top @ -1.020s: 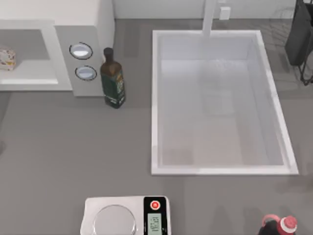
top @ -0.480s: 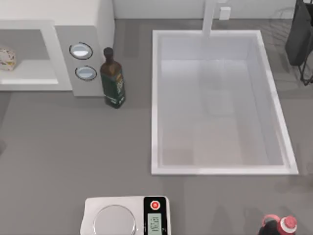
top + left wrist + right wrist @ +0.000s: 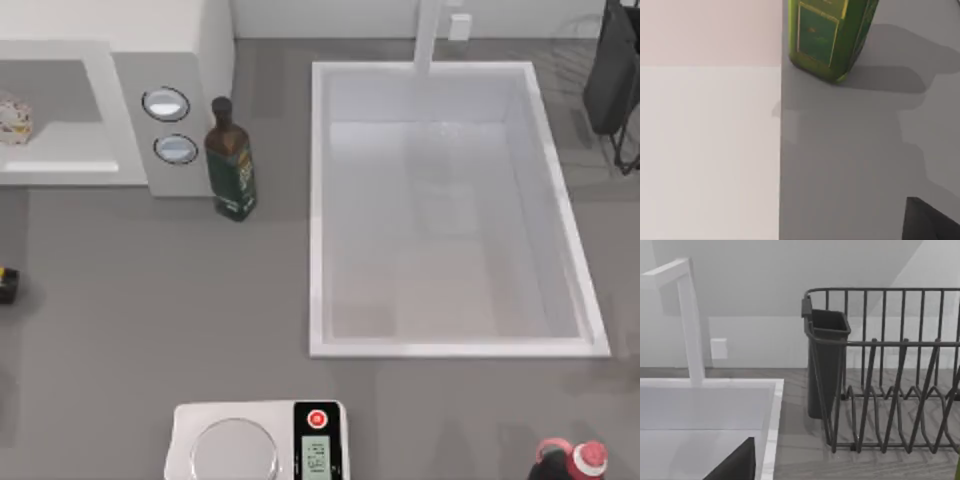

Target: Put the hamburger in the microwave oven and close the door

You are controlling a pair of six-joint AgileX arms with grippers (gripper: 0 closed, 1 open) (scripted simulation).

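Note:
The white microwave oven stands at the table's back left, its grey panel with two silver dials facing me. Its cavity is open, and the pale hamburger lies inside it at the far left edge of the top view. A small dark and yellow object pokes in at the left edge, in front of the oven and apart from it. In the left wrist view a flat white panel lies close by; I cannot tell whether it is the door or the oven's wall. My right arm is parked by the dish rack.
A dark green bottle stands just right of the oven. A white sink with a tap takes the middle and right. A white scale and a red-capped bottle sit at the front edge. A dark dish rack is at the back right.
A dark object has come in at the left edge. The oven's cavity has darkened and a band of shade has spread along the table's left side. The hamburger has shifted slightly.

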